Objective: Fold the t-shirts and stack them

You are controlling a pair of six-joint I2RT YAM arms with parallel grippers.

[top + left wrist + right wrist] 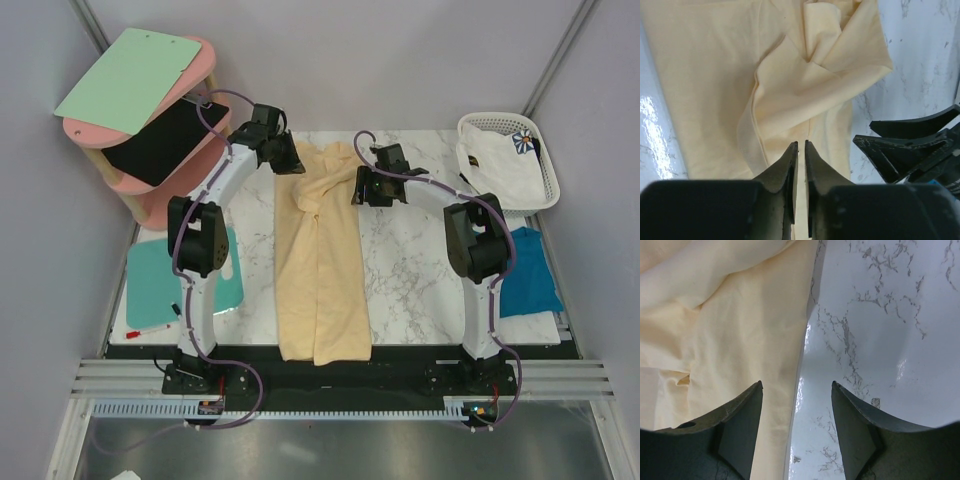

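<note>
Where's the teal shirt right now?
In the top view, the teal shirt lies at the table's right edge, just right of the right arm and nearer than the basket.

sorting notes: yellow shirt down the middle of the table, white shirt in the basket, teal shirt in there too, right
Only the teal shirt is wrong: it lies outside the basket, at the right edge of the table, per the top view. The yellow shirt runs down the middle and the white shirt is in the basket.

pale yellow cloth t-shirt [322,270] lies lengthwise on white marble table [410,270], bunched at far end; left tool [290,160] and right tool [360,188] flank it there.
</note>
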